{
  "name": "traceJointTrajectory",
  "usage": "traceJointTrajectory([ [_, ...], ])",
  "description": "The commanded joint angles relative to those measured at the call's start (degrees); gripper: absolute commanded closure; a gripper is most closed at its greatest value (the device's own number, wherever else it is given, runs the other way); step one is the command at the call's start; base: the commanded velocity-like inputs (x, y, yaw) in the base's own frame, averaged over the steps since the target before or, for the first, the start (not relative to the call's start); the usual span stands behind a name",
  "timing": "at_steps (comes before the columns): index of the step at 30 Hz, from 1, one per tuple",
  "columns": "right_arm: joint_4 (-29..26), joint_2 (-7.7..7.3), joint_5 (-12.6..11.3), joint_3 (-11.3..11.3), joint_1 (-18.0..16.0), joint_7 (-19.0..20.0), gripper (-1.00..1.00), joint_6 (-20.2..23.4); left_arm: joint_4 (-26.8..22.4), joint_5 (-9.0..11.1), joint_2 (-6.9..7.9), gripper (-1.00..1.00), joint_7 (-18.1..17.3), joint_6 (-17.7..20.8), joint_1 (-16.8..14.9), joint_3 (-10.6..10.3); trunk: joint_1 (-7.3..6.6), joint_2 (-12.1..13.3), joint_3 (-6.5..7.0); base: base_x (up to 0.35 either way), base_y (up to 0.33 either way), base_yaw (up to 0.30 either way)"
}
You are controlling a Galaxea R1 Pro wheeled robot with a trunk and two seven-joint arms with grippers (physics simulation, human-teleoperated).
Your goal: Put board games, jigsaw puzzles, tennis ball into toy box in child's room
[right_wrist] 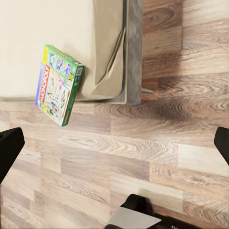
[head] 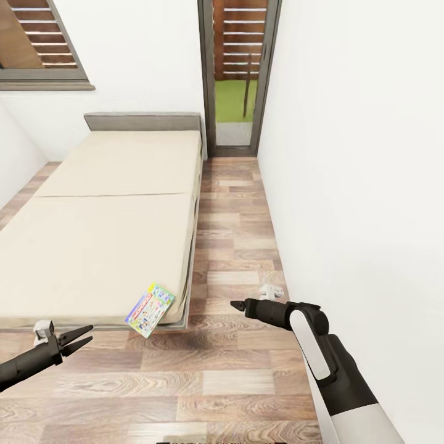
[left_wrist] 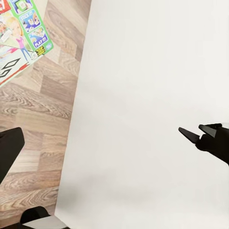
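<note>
My left gripper is hanging open and empty above the floor, my right gripper too. Beyond them, a Monopoly box with "PLAY IT!" printed on it is overhanging the bed corner.

Monopoly board game overhanging the bed corner (green-edged carton), wood-plank floor below.

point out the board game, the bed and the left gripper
board game (head: 149, 310), head view, middle of its printed lid
bed (head: 105, 234), head view, bare cream top
left gripper (head: 86, 337), head view, between its fingertips
</note>
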Motion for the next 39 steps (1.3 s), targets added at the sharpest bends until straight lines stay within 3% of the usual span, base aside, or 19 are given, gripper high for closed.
traceJointTrajectory([
  [1,0.0,0.02,0.2,0.0,0.0,0.2,-1.00,0.3,0.0,0.1,0.00,-1.00,-0.2,0.6,0.0,0.0,0.01,-0.1,-0.15,0.000,0.000,0.000],
  [21,0.0,0.02,0.2,0.0,0.0,0.2,-1.00,0.3,0.0,0.1,-0.48,-1.00,0.7,0.3,0.0,0.1,0.01,-0.1,-2.02,0.000,0.000,0.000],
  [26,0.0,0.02,0.3,0.2,0.0,0.2,-1.00,0.3,0.0,0.2,-1.25,-1.00,5.6,-0.2,0.0,0.0,0.01,-0.1,-2.49,0.000,0.000,0.000],
  [29,0.0,0.02,0.3,0.3,0.0,0.2,-1.00,0.3,0.0,0.2,-3.02,-1.00,9.8,-0.3,0.0,-0.1,0.01,-0.1,-2.77,0.000,0.000,0.000],
  [34,-0.1,0.02,0.3,0.2,0.0,0.2,-1.00,0.3,0.0,0.2,-7.55,-1.00,17.1,-1.7,-0.2,-0.1,0.01,-0.1,-3.24,0.000,0.000,0.000],
  [39,-0.1,0.02,0.3,0.2,0.0,0.2,-1.00,0.3,0.0,0.3,-11.03,-1.00,20.9,-3.3,-0.4,-0.2,0.01,-0.1,-3.71,0.000,0.000,0.000],
])
